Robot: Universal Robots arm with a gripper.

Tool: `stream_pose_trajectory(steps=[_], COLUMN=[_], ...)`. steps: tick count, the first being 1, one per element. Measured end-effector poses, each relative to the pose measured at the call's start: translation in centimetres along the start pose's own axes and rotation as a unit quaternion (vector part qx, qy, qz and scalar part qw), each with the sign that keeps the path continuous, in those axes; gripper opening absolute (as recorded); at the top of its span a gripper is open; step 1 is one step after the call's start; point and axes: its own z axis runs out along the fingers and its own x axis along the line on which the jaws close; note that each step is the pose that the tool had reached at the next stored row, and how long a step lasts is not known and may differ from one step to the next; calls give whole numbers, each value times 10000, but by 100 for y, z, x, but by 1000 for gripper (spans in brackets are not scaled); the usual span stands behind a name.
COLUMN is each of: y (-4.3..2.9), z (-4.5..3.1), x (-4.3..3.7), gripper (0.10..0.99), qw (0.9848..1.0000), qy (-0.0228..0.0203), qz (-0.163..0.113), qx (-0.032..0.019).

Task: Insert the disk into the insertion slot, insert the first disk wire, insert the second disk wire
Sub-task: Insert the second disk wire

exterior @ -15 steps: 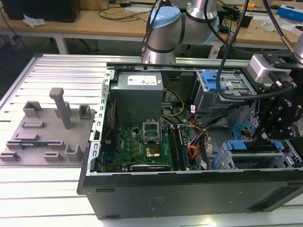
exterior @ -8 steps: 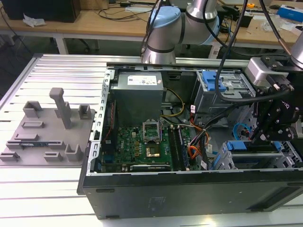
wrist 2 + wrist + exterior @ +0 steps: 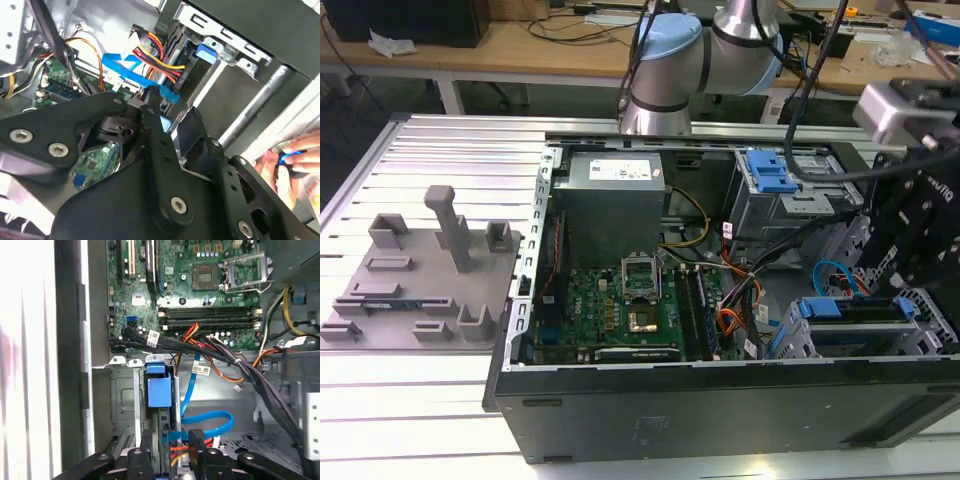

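Blue-framed, the disk [image 3: 855,310] sits inside the insertion slot [image 3: 920,335] at the lower right of the exterior view. Over it hangs the black end effector [image 3: 172,452]; its fingers are apart. Beside it run the orange-and-black first disk wire [image 3: 180,450] and looping blue second disk wire [image 3: 212,422]. White labels on the wiring cannot be read.

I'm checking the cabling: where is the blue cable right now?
In the first wrist view, the blue cable loops just beside the disk seated in the insertion slot, close above the tool. In the exterior view it curls at the case's right end.
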Motion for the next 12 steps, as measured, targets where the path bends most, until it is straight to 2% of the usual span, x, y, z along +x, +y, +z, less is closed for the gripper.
stream_pose_trajectory(steps=[1,2,4,5,6,7,12], y=[6,11,13,13,15,16,19], z=[-112,-155,-156,-157,-157,-157,-157], x=[-1,-7,-8,-8,-7,-7,-8], gripper=[420,404,275,275,153,106,106], qw=[10000,10000,10000,10000,10000,10000,10000], qy=[5,12,16,17,17,17,17], qz=[1,1,0,0,1,1,1], qx=[0,0,0,0,1,1,1])
